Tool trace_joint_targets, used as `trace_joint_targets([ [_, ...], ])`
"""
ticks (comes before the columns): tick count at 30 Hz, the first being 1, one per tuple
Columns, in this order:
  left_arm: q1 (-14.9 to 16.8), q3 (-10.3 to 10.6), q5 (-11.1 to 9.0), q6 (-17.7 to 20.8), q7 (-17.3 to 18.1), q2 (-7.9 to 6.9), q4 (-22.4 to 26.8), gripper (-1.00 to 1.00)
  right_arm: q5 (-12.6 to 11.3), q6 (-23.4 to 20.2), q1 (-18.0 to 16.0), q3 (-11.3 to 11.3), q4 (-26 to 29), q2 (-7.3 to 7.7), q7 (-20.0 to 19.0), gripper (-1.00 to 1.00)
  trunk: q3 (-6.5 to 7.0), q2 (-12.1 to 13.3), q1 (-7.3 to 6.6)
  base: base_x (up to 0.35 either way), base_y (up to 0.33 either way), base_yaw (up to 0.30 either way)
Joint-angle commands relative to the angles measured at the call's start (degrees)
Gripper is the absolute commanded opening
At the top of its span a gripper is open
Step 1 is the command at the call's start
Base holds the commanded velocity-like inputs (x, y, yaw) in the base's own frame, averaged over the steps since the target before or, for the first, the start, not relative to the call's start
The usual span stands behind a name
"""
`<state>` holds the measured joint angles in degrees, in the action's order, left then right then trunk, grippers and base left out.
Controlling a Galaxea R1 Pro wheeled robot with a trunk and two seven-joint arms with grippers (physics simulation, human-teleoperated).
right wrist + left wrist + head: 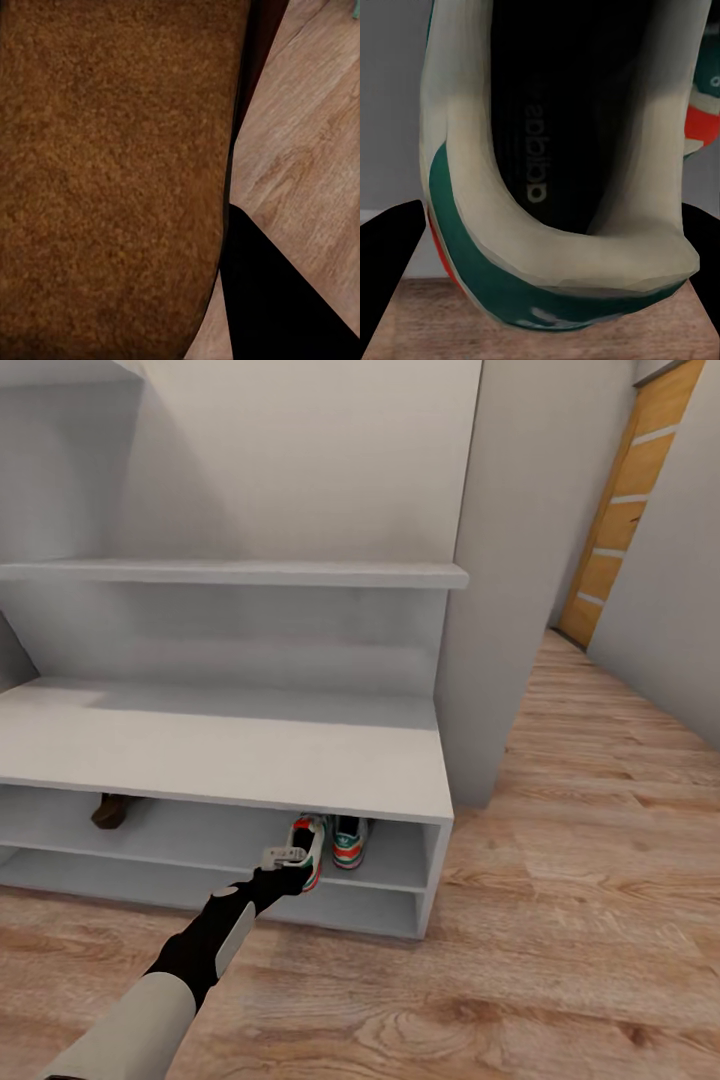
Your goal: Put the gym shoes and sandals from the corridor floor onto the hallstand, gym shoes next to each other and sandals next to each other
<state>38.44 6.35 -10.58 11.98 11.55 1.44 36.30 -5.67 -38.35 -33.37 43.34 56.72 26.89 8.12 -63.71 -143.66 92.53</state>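
Gym shoe [308, 850] gripped by left gripper [283, 857] at hallstand [230, 760] shelf; right gripper's state unclear.

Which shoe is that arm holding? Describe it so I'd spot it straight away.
Find the pale grey hallstand and its upper open shelf, near the right end. Two gym shoes sit there side by side; the left gripper holds the left gym shoe, while the right gym shoe stands free.

**Camera positions**

Head view: high, facing forward and down onto the hallstand [230, 760] and corridor floor [560, 920], moderate range. Left wrist view: pressed close to a gym shoe [555, 187], looking into its opening; that shoe also shows in the head view. Right wrist view: very near a sandal insole [112, 172], floor planks alongside.
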Motion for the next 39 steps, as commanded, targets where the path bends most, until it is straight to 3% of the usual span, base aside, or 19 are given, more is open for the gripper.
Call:
trace_joint_targets([
  [1, -0.01, 0.06, -0.59, 0.41, -0.04, -0.03, 0.09, -1.00, -0.78, -0.17, -0.03, -0.01, 0.06, 0.01, 0.58, -1.00, -0.05, -0.02, -0.01, 0.032, -0.003, 0.000],
  [39, -0.04, 0.06, -0.59, 0.33, -0.04, 0.03, 0.03, -1.00, -0.75, -0.21, -0.03, -0.01, 0.05, 0.01, 0.58, -1.00, -0.05, -0.02, -0.01, 0.096, 0.004, 0.000],
])
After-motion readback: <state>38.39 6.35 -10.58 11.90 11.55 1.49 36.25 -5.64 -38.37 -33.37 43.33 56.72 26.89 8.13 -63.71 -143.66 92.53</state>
